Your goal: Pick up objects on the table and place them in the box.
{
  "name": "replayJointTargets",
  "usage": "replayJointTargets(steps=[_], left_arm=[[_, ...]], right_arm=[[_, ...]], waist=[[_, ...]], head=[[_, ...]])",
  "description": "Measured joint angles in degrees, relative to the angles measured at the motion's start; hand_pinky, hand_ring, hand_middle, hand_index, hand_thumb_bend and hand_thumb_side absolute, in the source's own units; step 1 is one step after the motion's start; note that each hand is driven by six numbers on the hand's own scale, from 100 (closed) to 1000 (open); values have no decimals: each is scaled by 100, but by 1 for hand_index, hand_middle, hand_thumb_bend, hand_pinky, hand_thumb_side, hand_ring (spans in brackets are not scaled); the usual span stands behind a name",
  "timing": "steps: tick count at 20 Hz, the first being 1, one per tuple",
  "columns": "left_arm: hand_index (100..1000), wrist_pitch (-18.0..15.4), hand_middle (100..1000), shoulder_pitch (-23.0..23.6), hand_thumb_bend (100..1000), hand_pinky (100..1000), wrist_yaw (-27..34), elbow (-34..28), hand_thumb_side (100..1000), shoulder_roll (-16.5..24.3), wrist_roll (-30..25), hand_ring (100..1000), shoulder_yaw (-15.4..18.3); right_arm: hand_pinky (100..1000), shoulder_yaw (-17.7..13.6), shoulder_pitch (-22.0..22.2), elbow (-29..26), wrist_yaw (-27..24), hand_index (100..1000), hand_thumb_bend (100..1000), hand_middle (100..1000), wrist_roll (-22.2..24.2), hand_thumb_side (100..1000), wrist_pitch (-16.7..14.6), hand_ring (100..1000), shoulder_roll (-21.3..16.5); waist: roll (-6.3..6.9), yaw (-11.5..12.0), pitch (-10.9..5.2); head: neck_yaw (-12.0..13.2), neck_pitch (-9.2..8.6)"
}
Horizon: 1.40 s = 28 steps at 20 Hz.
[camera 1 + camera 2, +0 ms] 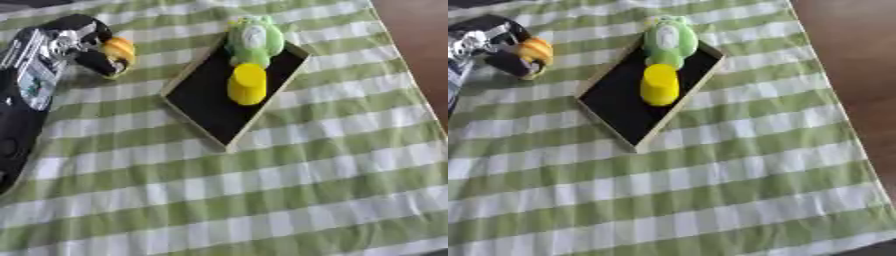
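Left hand is seen at the 10 o'clock corner of the left eye view, black with silver parts, with its fingers curled round an orange-yellow object. What that object is cannot be made out beyond its rounded shape and colour. It is held just above or against the cloth; which of the two cannot be told.

At 3 o'clock from the hand, a shallow box with a pale rim and a dark floor is set askew on the desk, its long axis running from 1 o'clock to 7 o'clock. A yellow cylinder is seen upright inside the box. A green plush toy is lodged at the box's 12 o'clock end, partly over the rim, touching the cylinder.

The desk is covered by a green-and-white striped cloth. Bare brown surface is exposed at 2 o'clock.
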Motion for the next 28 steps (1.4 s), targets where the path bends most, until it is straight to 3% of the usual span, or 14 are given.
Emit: replayJointTargets(steps=[5,10,13,18,22,28], left_arm=[[769,-14,739,65,100,869,98,-272,198,2,-35,796,-73],[783,-19,751,67,100,872,136,-543,200,16,-139,801,-97],[739,-10,697,67,100,857,96,-724,130,62,-198,774,-97],[668,25,662,67,100,844,98,-1234,152,128,-209,751,-110],[669,-88,651,110,100,829,298,-2227,157,165,-233,736,-336],[669,-264,630,406,100,813,600,-4065,173,90,-395,716,-945]], right_arm=[[917,-21,45,0,6,800,100,704,-5,604,10,849,1],[917,-32,92,0,11,800,100,703,-20,605,24,849,3],[917,-32,94,0,11,801,100,703,-24,606,26,849,3],[916,-34,96,0,11,801,100,703,-51,606,27,848,7],[916,-36,95,0,13,801,100,703,-75,605,18,848,7],[916,-36,90,0,15,801,100,703,-82,605,5,847,7]], waist=[[-2,13,0],[-3,39,-1],[-6,49,-5],[-35,83,-30],[-46,123,-37],[-75,188,-48]], head=[[-3,1],[-14,5],[-19,7],[-54,40],[-101,62],[-195,107]])
